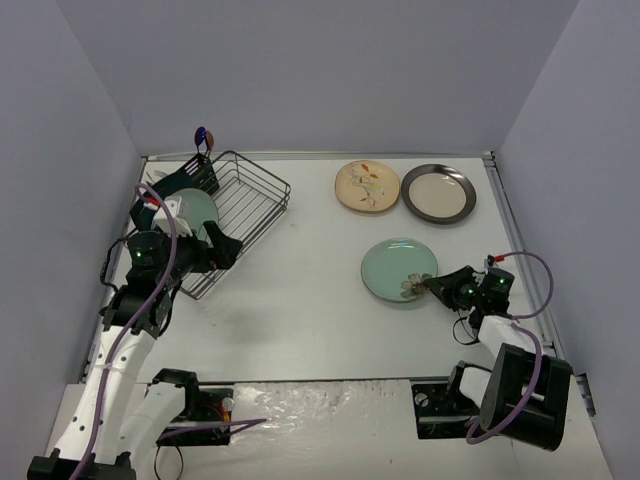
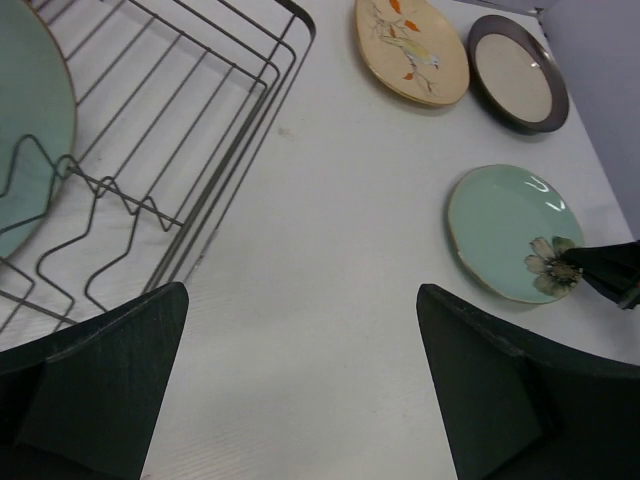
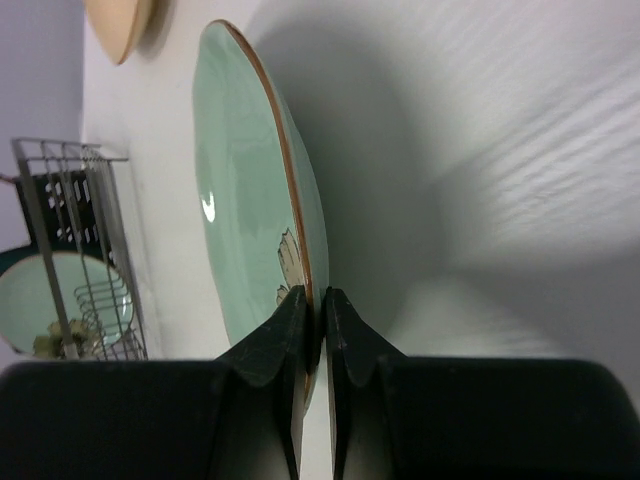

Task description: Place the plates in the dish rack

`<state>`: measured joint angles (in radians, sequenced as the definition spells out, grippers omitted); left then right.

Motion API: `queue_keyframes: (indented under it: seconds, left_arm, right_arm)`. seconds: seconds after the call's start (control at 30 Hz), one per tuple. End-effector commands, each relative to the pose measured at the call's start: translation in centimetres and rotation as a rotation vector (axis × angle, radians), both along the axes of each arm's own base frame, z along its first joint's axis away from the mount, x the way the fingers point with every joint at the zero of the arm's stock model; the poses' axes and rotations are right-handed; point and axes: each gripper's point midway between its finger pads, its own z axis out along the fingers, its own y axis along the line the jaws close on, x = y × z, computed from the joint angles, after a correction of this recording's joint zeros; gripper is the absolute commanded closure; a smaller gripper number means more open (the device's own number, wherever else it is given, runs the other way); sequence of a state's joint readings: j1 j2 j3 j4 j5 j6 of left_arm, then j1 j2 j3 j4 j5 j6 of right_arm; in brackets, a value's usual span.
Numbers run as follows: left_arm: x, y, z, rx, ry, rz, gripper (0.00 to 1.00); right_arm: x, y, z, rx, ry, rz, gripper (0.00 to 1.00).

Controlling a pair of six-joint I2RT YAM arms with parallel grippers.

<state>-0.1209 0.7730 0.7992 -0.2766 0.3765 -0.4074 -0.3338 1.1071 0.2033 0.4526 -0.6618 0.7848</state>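
My right gripper (image 1: 437, 285) is shut on the rim of the flowered mint-green plate (image 1: 398, 268), held over the table's middle right; the right wrist view shows the fingers pinching its edge (image 3: 260, 190). The grey wire dish rack (image 1: 232, 215) stands at the far left with a plain mint-green plate (image 1: 193, 212) upright in it. My left gripper (image 1: 222, 250) is open and empty beside the rack's near right edge. The cream floral plate (image 1: 367, 186) and the beige dark-rimmed plate (image 1: 438, 192) lie at the back.
A dark cutlery holder (image 1: 201, 176) with a spoon stands at the rack's far left corner. White walls close the table on three sides. The left wrist view shows the rack's wires (image 2: 150, 150) and the held plate (image 2: 512, 230).
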Motion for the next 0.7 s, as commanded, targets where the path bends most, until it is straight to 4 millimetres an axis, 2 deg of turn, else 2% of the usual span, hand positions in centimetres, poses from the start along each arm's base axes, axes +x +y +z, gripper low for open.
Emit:
queue_keyframes:
  seconds: [0.0, 0.1, 0.13, 0.2, 0.4, 0.53, 0.67]
  left_arm:
    - [0.4, -4.0, 3.1, -0.206, -0.044, -0.099, 0.03]
    - [0.3, -6.1, 3.1, -0.273, -0.021, -0.136, 0.03]
    - [0.4, -6.2, 3.2, -0.286, -0.021, -0.134, 0.03]
    - [0.7, -7.7, 3.3, -0.319, -0.015, -0.158, 0.03]
    - [1.6, -10.6, 4.6, -0.351, -0.032, -0.189, 0.03]
    - [2.4, -13.5, 4.5, -0.35, -0.007, -0.237, 0.03]
    - [3.1, -15.5, 5.0, -0.389, -0.006, -0.259, 0.03]
  right_arm:
    - [2.9, 2.7, 7.5, 0.047, -0.335, 0.157, 1.0]
    - [3.0, 3.9, 9.3, 0.087, -0.396, 0.214, 1.0]
    - [3.1, 4.2, 9.9, 0.093, -0.418, 0.227, 1.0]
    - [3.2, 5.1, 12.0, 0.116, -0.498, 0.262, 1.0]
    - [2.7, 8.1, 16.8, 0.21, -0.615, 0.354, 1.0]
    - [2.2, 9.8, 19.7, 0.257, -0.685, 0.402, 1.0]
    - [1.6, 11.5, 21.8, 0.306, -0.735, 0.452, 1.0]
